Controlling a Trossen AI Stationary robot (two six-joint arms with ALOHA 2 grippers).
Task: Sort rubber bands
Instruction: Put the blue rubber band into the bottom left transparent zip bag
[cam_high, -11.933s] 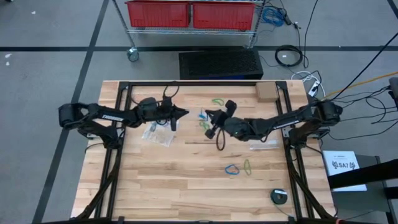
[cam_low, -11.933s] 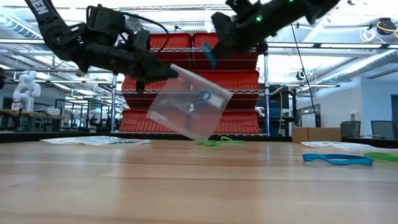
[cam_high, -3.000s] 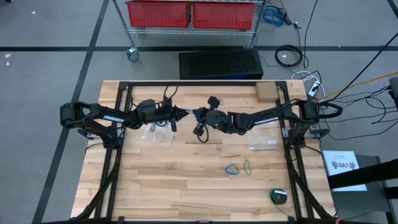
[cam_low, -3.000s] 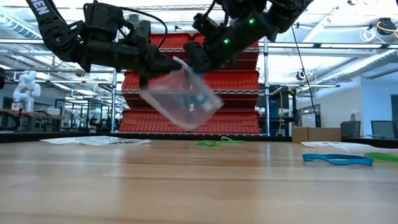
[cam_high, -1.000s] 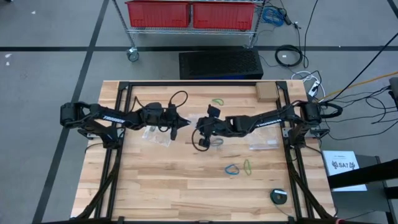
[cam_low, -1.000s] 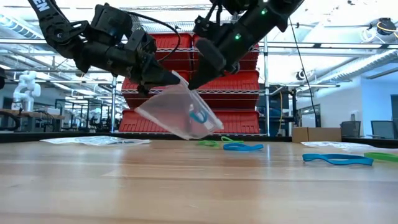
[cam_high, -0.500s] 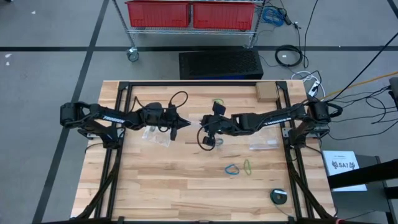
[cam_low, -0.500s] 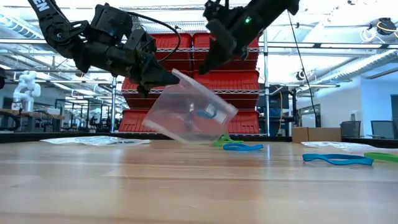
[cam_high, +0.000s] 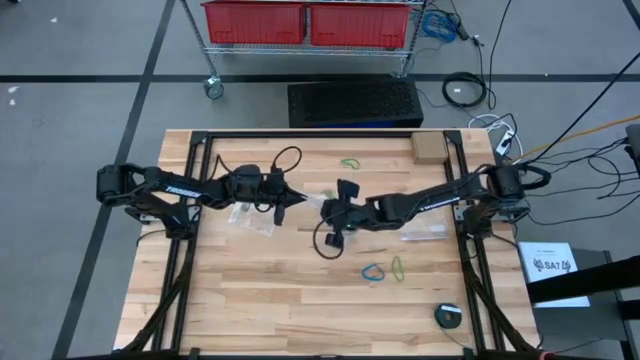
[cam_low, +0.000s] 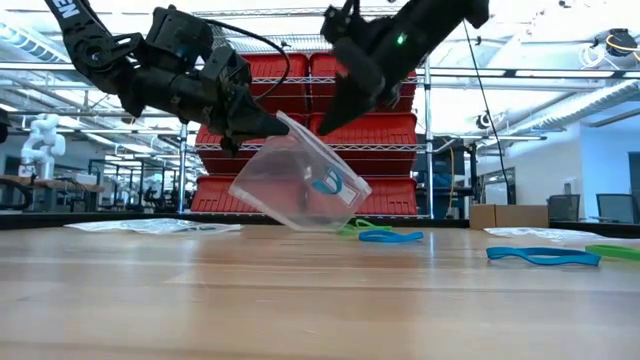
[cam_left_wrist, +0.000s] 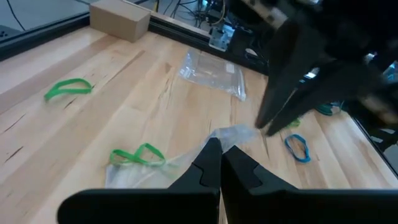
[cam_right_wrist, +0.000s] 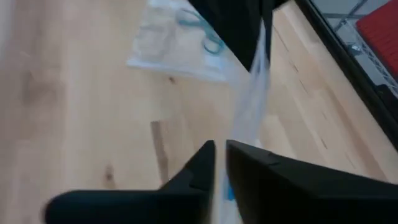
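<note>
Rubber bands (cam_low: 390, 236) lie below your right gripper (cam_low: 338, 108), fingers nearly closed on the bag's edge, nearer them than the left gripper (cam_low: 272, 124) clenching the clear bag (cam_low: 298, 180).

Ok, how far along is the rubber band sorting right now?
Done: at least one teal band sits inside the clear bag, which the left claw holds up, shut on its edge. In hand: the right claw is at the bag's upper edge. Left: a blue band and a green band on the table beside it, plus a second blue band and a yellow-green band.
</note>
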